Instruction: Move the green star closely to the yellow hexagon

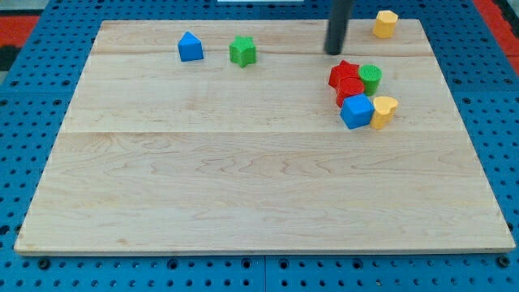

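Observation:
The green star [242, 50] lies near the view's top, left of centre. The yellow hexagon [385, 23] sits at the top right corner of the wooden board [243, 178]. My tip [333, 52] is the lower end of the dark rod, between the two: well to the right of the green star and to the lower left of the yellow hexagon. It touches no block.
A blue house-shaped block [190, 47] lies left of the green star. Below my tip is a cluster: a red star [344, 74], a green cylinder [371, 78], a red block [350, 90], a blue cube [356, 111] and a yellow heart [383, 111].

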`<action>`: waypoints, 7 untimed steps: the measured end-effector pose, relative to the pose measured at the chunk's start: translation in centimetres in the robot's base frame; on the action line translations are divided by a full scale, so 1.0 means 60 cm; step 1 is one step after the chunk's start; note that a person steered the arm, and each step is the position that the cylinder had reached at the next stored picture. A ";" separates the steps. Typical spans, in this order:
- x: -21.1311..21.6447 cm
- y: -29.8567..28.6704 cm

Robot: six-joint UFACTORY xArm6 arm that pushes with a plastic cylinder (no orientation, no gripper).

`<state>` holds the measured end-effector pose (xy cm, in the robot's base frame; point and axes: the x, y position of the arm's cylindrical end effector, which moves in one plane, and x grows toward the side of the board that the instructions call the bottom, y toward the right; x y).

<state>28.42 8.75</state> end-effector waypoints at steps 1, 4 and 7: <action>0.063 -0.152; -0.019 -0.179; -0.019 -0.119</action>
<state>27.29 1.62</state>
